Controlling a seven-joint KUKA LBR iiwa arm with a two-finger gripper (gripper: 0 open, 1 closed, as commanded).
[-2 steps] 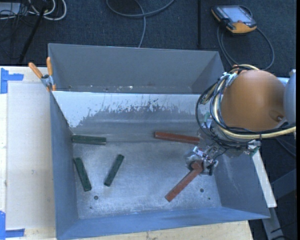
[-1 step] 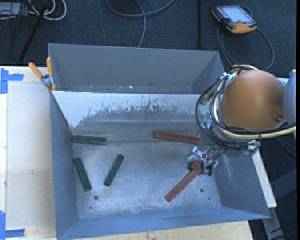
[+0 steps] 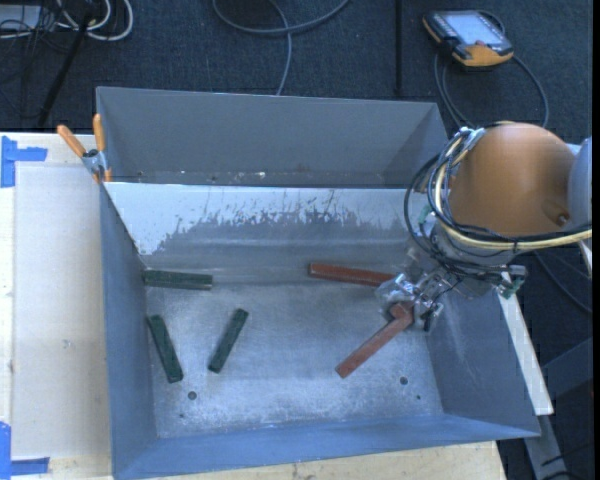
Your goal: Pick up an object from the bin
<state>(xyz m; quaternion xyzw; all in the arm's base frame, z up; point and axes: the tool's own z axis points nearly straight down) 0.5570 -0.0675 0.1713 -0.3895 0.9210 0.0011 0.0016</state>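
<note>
Dark carpet with some black cables lies behind everything. On a light wooden table top sits a big grey bin (image 3: 280,158) with sloping metal walls. The robot arm (image 3: 505,178), with its round orange cover and loops of cable, reaches in from the right side.

Down on the bin floor are five thin sticks. Three are dark green: one by the back wall on the left (image 3: 177,280) and two more near it, closer to the front (image 3: 164,348) (image 3: 227,340). One brown stick (image 3: 345,274) lies along the back wall. A second, slanted brown stick (image 3: 365,353) lies on the right side of the floor.

The hand (image 3: 410,303) is low in the bin, right at the top end of that slanted brown stick. I cannot tell if the hand is spread or pinching the stick.

I think the reaching part is done. The stick's low end looks like it is on the floor, so the lifting is not yet done.
</note>
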